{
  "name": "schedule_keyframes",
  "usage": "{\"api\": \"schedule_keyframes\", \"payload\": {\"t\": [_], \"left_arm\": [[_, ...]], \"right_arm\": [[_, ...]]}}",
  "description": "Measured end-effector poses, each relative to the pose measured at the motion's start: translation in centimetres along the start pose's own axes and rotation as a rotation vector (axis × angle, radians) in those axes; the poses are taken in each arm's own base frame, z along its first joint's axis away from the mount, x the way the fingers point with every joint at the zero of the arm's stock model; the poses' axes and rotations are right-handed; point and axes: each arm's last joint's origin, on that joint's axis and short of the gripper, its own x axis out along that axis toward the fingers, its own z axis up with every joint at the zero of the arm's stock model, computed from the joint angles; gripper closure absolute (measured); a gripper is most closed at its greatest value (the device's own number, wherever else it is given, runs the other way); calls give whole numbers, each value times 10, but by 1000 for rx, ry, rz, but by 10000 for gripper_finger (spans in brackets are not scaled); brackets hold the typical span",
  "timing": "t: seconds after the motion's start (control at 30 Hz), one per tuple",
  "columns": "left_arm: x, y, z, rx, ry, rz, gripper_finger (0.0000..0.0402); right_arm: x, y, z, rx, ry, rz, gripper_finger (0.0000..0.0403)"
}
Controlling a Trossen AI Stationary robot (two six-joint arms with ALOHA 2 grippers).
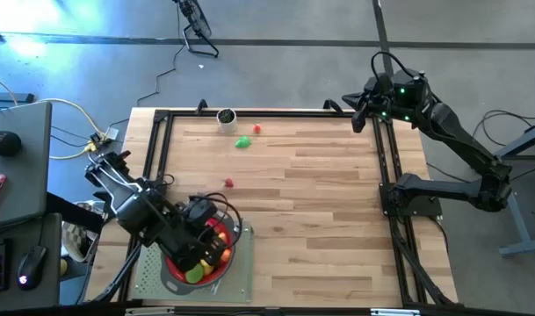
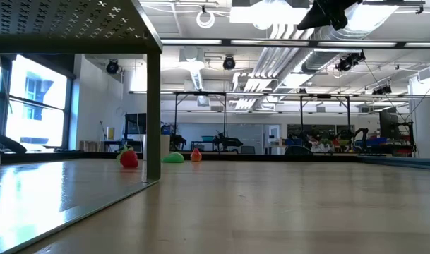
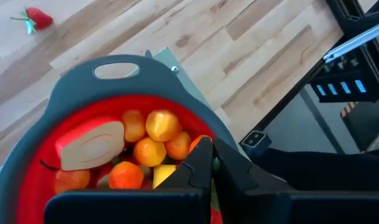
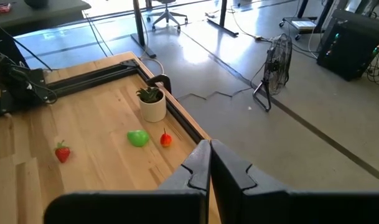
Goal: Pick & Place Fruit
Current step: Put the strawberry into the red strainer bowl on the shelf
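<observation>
The red strainer with a grey rim [image 1: 236,239] stands on a grey perforated tray at the table's near left corner. It holds several toy fruits [image 3: 153,138], orange, yellow and one red-and-cream slice [image 3: 89,146]. My left gripper [image 3: 212,163] is shut and hangs over this pile [image 1: 201,254]. Three fruits lie loose on the wood: a strawberry [image 1: 229,183] [image 4: 63,152], a green fruit [image 1: 242,141] [image 4: 137,137] and a small red-orange one [image 1: 256,129] [image 4: 166,139]. My right gripper [image 4: 210,152] is shut and waits high over the far right corner [image 1: 364,101]. My left gripper points its shut fingers down toward the strainer from above, over the orange and yellow fruits [image 3: 167,171]. The fingers themselves hide their tips, so I cannot tell whether they touch a fruit.
A small potted plant in a white pot [image 1: 225,117] [image 4: 153,102] stands at the far edge beside the loose fruits. A black frame [image 1: 386,149] runs around the table. In the low view the tray's leg [image 2: 154,106] rises at the left, with the three loose fruits [image 2: 128,158] beyond it.
</observation>
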Motion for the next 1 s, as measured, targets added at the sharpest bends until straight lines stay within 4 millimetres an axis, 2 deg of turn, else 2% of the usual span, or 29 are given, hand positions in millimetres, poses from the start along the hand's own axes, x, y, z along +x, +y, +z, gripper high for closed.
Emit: {"api": "schedule_keyframes", "payload": {"t": [0.33,0.5,0.67,0.87,1.0], "left_arm": [[16,-7,-5,-27,28,41,392],[21,-10,-7,-78,51,57,342],[23,-10,-8,-52,49,61,288],[23,-10,-4,-31,-84,58,277],[26,-10,8,-58,-153,70,277]], "right_arm": [[0,0,1,-23,-7,0,400],[0,0,1,-55,-7,0,398],[0,0,1,-86,-8,0,400],[0,0,1,-128,-8,-3,399],[0,0,1,-128,-7,-1,400]]}}
